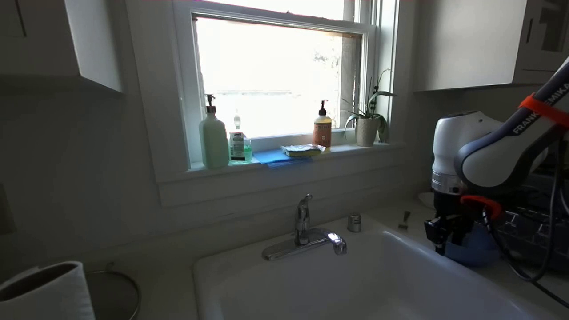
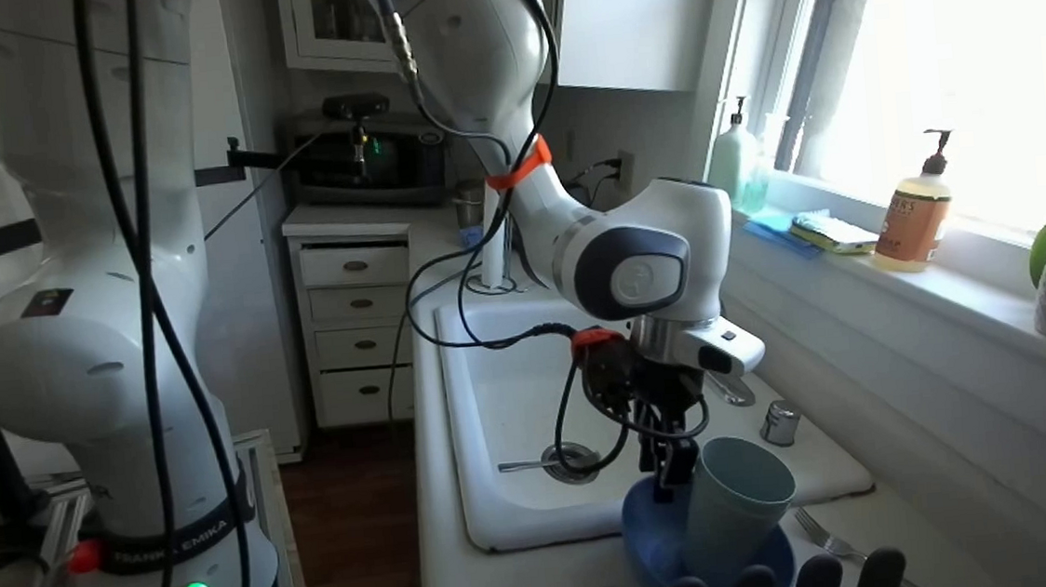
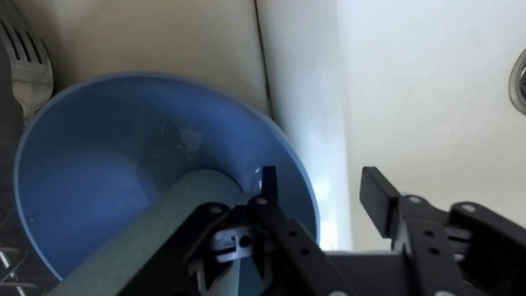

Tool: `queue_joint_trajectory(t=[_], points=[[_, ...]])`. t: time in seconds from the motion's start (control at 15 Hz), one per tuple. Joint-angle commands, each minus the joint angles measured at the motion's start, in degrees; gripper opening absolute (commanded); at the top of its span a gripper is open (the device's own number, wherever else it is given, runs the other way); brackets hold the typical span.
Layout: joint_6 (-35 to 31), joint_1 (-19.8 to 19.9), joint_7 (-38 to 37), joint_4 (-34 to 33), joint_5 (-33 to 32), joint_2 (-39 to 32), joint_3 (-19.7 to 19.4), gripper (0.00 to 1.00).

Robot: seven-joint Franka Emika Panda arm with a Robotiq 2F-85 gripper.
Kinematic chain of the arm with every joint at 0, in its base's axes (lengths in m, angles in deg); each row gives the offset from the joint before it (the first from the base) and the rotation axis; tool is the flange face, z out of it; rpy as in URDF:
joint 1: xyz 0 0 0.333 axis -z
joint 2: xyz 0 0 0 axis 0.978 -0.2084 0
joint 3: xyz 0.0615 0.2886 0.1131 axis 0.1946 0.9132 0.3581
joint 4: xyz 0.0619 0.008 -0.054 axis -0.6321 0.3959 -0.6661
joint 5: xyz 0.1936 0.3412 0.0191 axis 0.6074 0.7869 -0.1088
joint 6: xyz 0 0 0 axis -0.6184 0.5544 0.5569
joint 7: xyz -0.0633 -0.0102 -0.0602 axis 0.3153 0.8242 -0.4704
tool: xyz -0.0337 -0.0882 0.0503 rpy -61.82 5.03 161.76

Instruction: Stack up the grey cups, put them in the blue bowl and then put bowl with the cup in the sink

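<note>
Guessing I'm setting up the carry into the sink, right beside my claw. Fingers spread astride the rim of the blue bowl, grey cup leaning inside by the inner one. Next: pinch that rim, lift level.

The sink is shared by both exterior views, facing window or microwave; the wrist view is set close above the bowl.
</note>
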Motion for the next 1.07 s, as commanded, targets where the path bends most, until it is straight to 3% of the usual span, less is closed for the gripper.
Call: queue_joint_trajectory(t=[0.0,0.07,0.2,0.47,0.6,1.0], points=[[-2.67,0.05,2.07,1.29,1.07,-0.32,-0.52,0.62],[-2.93,0.06,2.23,1.35,1.09,-0.43,-0.57,0.43],[-3.17,0.04,2.55,1.36,0.94,-0.60,-0.72,0.35],[-3.04,-0.02,2.82,1.12,0.64,-0.85,-1.00,0.05],[-3.03,-0.04,2.70,0.93,0.39,-0.92,-1.30,0.00],[-3.05,-0.28,1.61,0.13,-0.40,-1.09,-1.96,0.01]])
